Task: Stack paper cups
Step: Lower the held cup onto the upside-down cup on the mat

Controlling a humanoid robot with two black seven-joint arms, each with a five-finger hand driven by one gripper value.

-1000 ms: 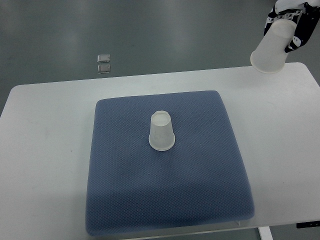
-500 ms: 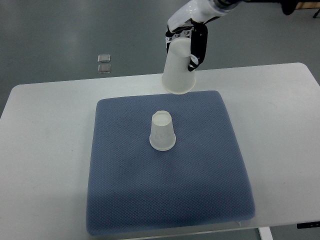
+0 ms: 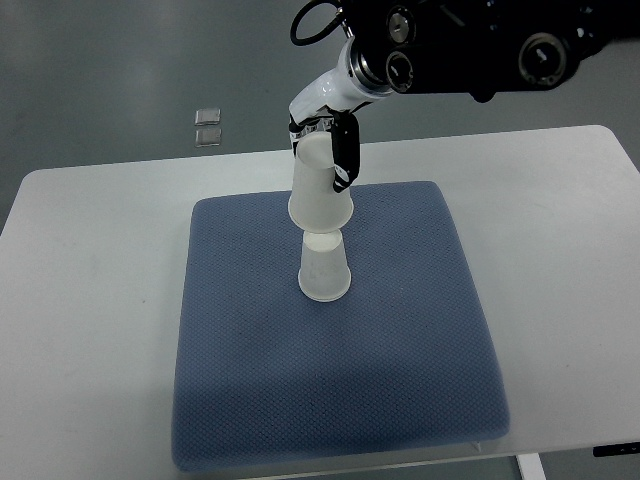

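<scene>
Right hand (image 3: 322,140), arm in from top right, fingers wrapped round the closed end of an upside-down translucent paper cup (image 3: 319,195). Cup's rim hangs directly over a 2nd inverted cup (image 3: 324,268) standing mid blue textured mat (image 3: 340,390) on white table (image 3: 90,300); lower cup's top hidden, contact unclear.

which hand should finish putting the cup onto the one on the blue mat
The right hand: it already grips the upside-down held cup directly over the standing cup on the mat. The left hand isn't in view.
</scene>
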